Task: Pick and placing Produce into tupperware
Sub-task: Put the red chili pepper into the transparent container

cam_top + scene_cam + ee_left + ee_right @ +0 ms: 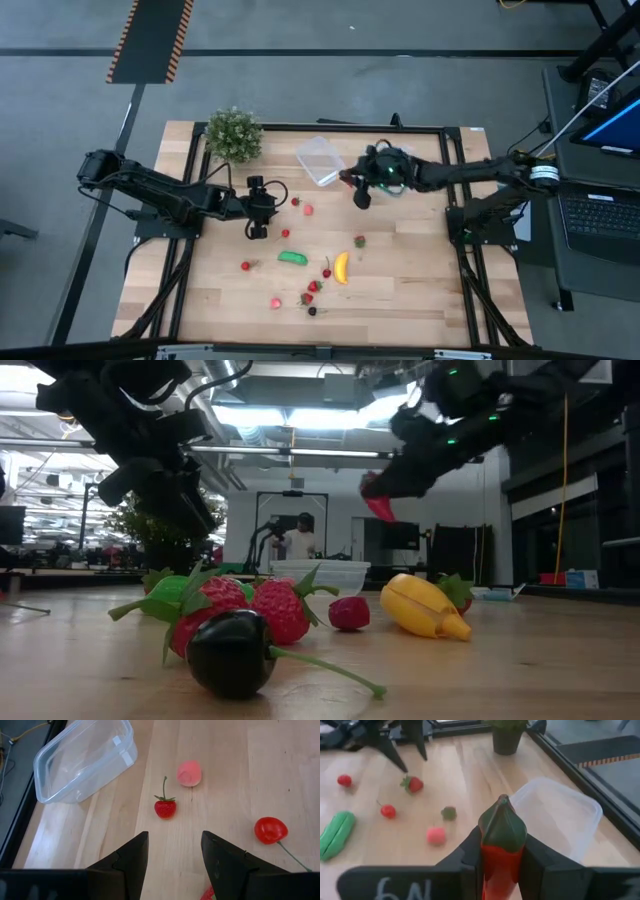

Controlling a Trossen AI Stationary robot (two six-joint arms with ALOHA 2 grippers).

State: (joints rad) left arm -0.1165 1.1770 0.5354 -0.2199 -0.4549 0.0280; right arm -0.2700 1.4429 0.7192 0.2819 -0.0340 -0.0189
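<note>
My right gripper (pixel 502 845) is shut on a red pepper (pixel 501 862) with a green top, raised above the table next to the clear tupperware (pixel 320 160), which sits on the far middle of the table. My left gripper (pixel 174 850) hovers open over the table's left middle (pixel 262 212), holding nothing. Ahead of it lie a strawberry (pixel 165 808), a pink piece (pixel 189 773) and a red cherry (pixel 270 830). A yellow banana (pixel 342 267), a green oblong piece (pixel 292 257) and small red berries (pixel 310 292) lie toward the near side. My right gripper pinches the pepper's red body (pixel 492 865) between its two fingers, which lie along it. The green top (pixel 502 822) sticks out past the fingertips. The pepper is lifted clear of the table (pixel 380 508), and the fingers slant downward from the table's right.
A bushy potted plant (pixel 233 133) stands at the far left corner, left of the tupperware. A black metal frame (pixel 300 126) runs along the table's edges. Open wood lies between the two grippers and along the near right.
</note>
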